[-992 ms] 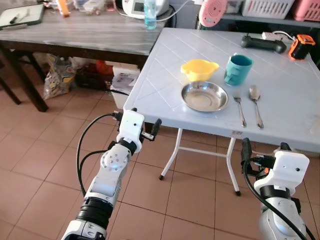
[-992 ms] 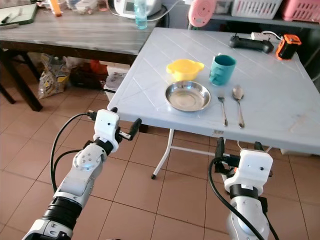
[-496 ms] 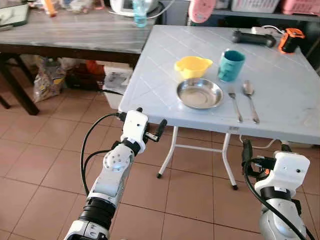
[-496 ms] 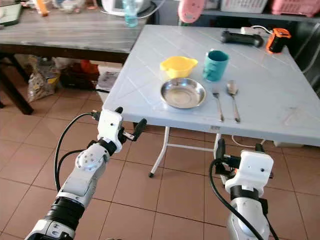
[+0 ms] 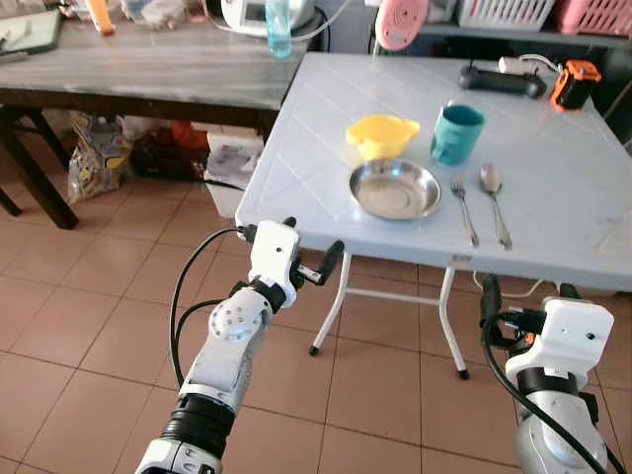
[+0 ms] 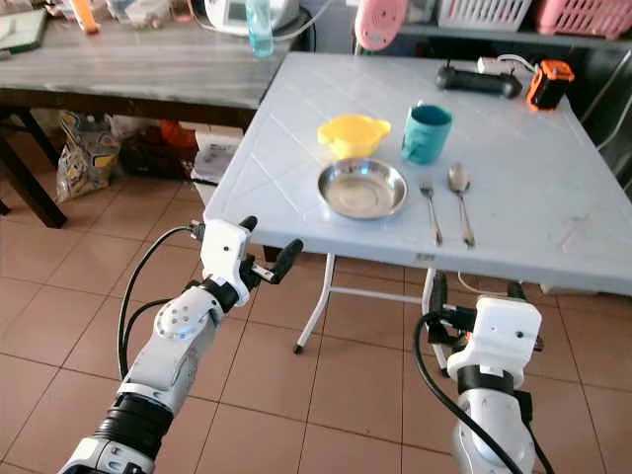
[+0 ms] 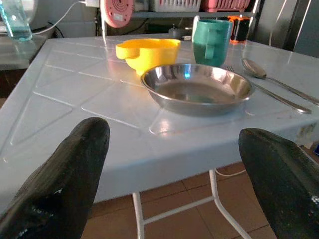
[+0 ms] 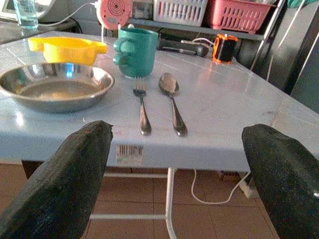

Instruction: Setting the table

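Observation:
On the white folding table (image 5: 316,128) a steel plate (image 5: 395,190) lies near the front edge. A yellow bowl (image 5: 381,135) touches its far rim, and a teal mug (image 5: 456,133) stands to the bowl's right. A fork (image 5: 462,207) and a spoon (image 5: 494,197) lie side by side right of the plate. My left gripper (image 5: 311,247) is open and empty, held just before and slightly above the table's front left edge. My right gripper (image 5: 526,296) is open too, just before the front edge near the cutlery. The right wrist view shows the fork (image 8: 141,104) and spoon (image 8: 172,99) straight ahead.
A dark wooden table (image 5: 148,69) joins the white one on the left, with a water bottle (image 5: 279,18) on it. Bags and boxes (image 5: 232,158) sit beneath. A black tool (image 5: 502,79), an orange device (image 5: 575,82) and a pink fan (image 5: 400,22) stand at the far end. Tiled floor lies below.
The camera has shifted a little, so the table sits slightly differently in view. My left gripper has come forward and to the right, closer to the table's front edge. The tableware has not moved.

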